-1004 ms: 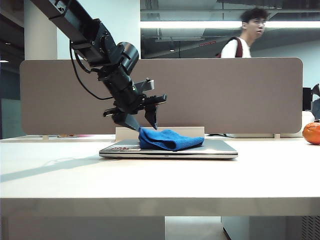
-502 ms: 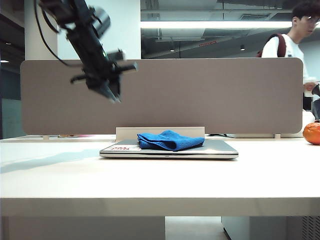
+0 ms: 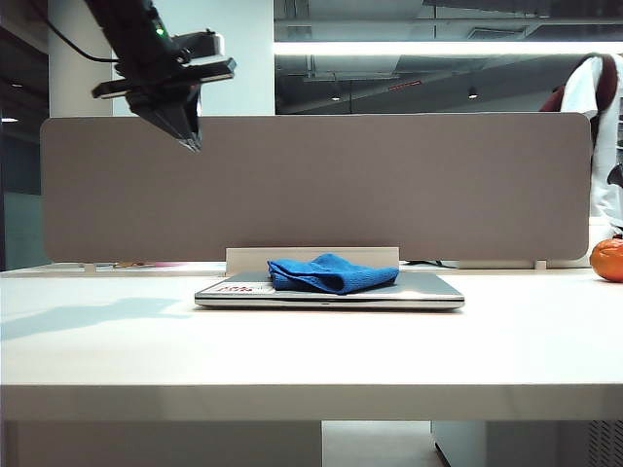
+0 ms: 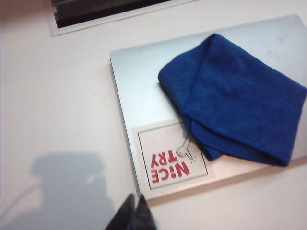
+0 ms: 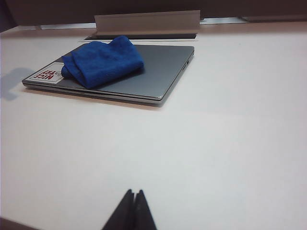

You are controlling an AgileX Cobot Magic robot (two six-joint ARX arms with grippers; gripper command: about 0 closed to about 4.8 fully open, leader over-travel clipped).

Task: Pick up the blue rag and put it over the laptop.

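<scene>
Exterior view: the left tool hangs high at the upper left, tips together and empty, well above the counter. The blue rag lies bunched on the closed laptop.

Left wrist view: the rag lies beside the sticker.

Right wrist view: the right tool is pinched closed, empty, above the near counter.

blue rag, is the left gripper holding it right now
No, the blue rag lies on the laptop while the left gripper hangs shut far above.
</scene>
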